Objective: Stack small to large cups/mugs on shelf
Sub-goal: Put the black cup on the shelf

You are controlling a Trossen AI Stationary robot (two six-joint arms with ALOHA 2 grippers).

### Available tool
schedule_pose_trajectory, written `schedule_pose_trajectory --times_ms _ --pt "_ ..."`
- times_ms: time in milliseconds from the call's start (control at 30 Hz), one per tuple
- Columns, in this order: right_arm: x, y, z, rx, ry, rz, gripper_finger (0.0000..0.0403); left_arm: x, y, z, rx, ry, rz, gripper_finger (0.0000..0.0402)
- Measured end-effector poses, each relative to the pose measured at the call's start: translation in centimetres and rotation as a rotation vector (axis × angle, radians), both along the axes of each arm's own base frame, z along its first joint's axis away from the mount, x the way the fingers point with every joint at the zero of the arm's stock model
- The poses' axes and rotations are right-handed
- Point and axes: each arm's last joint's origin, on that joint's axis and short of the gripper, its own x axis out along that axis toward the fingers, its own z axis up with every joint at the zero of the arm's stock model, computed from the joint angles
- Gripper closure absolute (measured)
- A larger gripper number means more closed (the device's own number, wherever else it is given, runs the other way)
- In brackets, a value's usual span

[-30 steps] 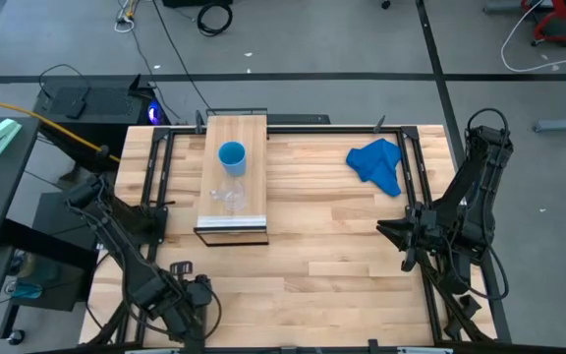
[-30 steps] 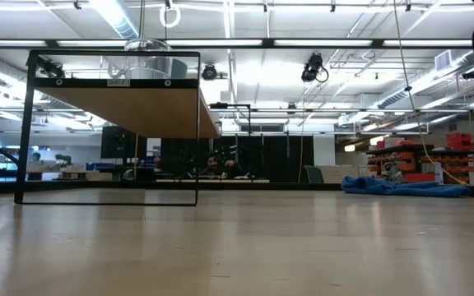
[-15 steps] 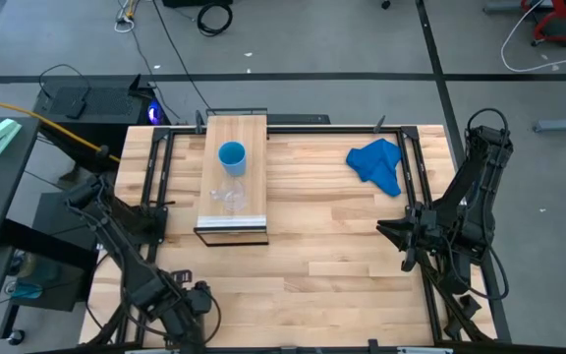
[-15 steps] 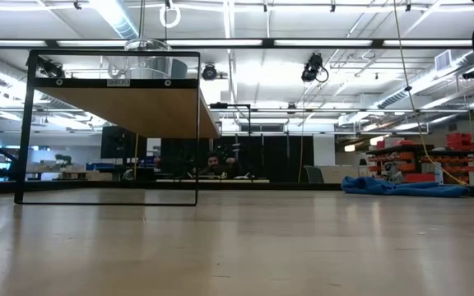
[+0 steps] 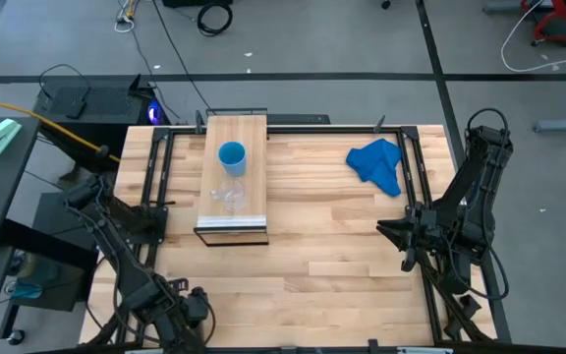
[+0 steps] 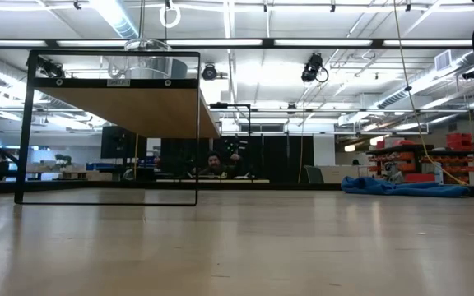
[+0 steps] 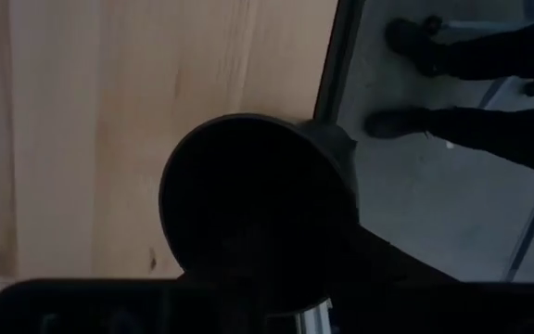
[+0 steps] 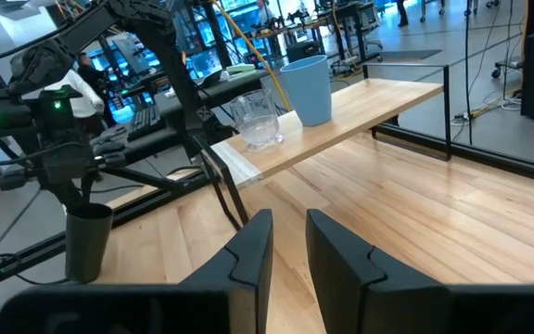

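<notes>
The shelf [image 5: 234, 172] stands at the table's far left. On it are the bright-blue cup [image 5: 231, 155] and, nearer, the clear glass cup [image 5: 229, 197]. Both also show in the right wrist view, the blue cup [image 8: 309, 88] and the glass cup [image 8: 253, 121]. My left gripper [image 5: 180, 307] is at the table's near left edge, shut on the black cup [image 7: 258, 204], which stands upright below it in the right wrist view [image 8: 88, 243]. My right gripper [image 8: 290, 250] is open and empty, waiting at the table's right side [image 5: 393, 231]. My left gripper comes at the black cup from above, pointing down, and meets it at its rim [image 8: 86, 211]. The cup stays upright, mouth up, below the fingers. The dark fingers merge with the dark cup, so the kind of hold cannot be told. Whether the base is on the table I cannot tell.
A blue cloth [image 5: 379, 164] lies at the table's far right. The table's near edge [image 7: 327, 93] runs right beside the black cup. A person's legs and shoes [image 7: 462, 65] stand on the floor just past that edge. Bare wood [image 5: 332, 246] lies between the arms.
My left gripper has gone a little toward the table's near edge and left, with the black cup. The cups on the shelf and my right arm have kept still.
</notes>
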Motion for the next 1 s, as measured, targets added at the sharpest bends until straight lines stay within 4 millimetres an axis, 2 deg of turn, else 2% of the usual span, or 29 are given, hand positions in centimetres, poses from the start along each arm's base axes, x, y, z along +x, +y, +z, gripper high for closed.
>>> schedule_pose_trajectory --times_ms 133,467,800,1000 --pt "0.0 0.0 0.0 0.0 0.0 0.0 0.0328 -0.1 0.1 -0.2 0.021 0.034 0.048 0.0317" --pt "0.0 0.0 0.0 0.0 0.0 0.0 0.0328 0.6 -1.0 -2.8 0.069 0.113 0.05 0.0333" --pt "0.0 0.0 0.0 0.0 0.0 0.0 0.0328 0.9 -1.3 -2.9 0.048 0.082 0.061 0.0333" --pt "0.0 0.0 0.0 0.0 0.0 0.0 0.0328 0.9 -1.0 -3.0 0.088 0.068 0.105 0.0354"
